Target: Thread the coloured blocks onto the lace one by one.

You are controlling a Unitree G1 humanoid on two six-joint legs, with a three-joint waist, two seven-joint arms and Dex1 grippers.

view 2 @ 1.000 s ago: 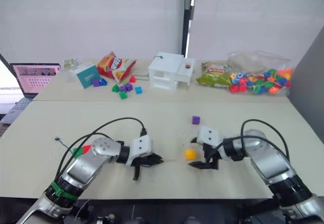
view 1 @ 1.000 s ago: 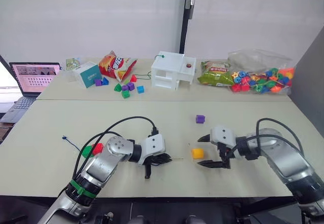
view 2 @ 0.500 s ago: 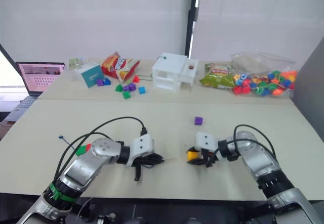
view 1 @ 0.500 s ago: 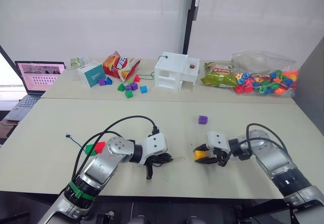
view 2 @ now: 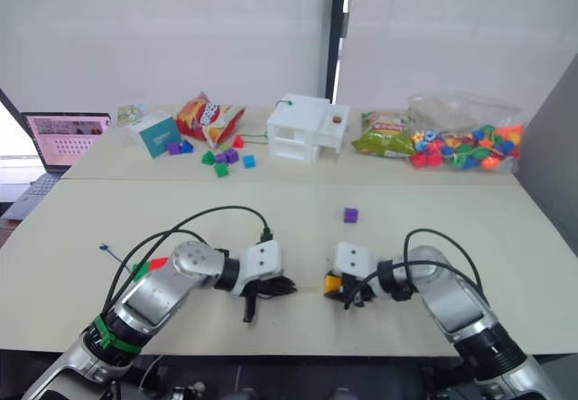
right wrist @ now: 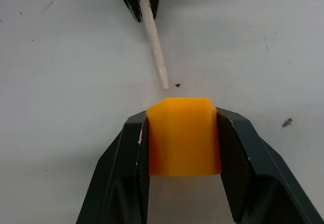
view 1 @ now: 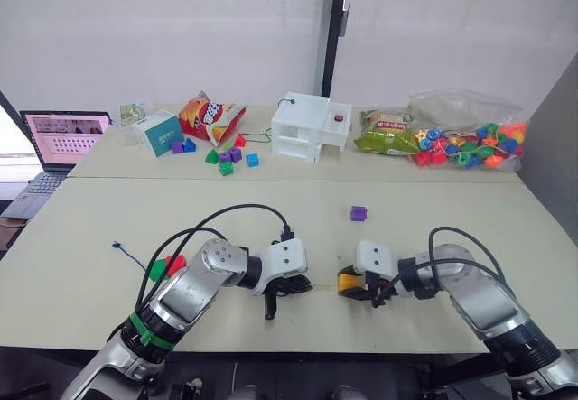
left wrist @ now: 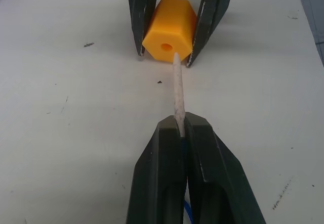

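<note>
Yellow block (left wrist: 169,30) was clamped between the right gripper's (right wrist: 184,133) two fingers, low over the surface (view 1: 271,206) near its front edge, roughly mid-width. Its hole faced the left gripper (left wrist: 181,133). Left fingers were pressed together on the lace's (left wrist: 177,95) pale stiff tip; tip end was still a little short of the block, not yet at the hole. A bit of blue cord showed under the left fingers in the left wrist view.

Both grippers faced each other, close together, near the front edge.

Purple block (view 1: 358,212) lay alone on the surface, farther back than the right gripper, well apart from it. Red block (view 1: 175,263) and green block (view 1: 158,270) sat touching, beside the left arm, toward the left-front part of the surface. Thin blue cord end (view 1: 117,246) lay nearby, further left.

Along the back edge: laptop (view 1: 56,143) at the left corner, teal box (view 1: 161,133), crisp bag (view 1: 209,116), small mixed blocks (view 1: 225,158), white toy house (view 1: 308,126), green snack bag (view 1: 383,133), clear bag of beads (view 1: 465,141) at the right corner.
</note>
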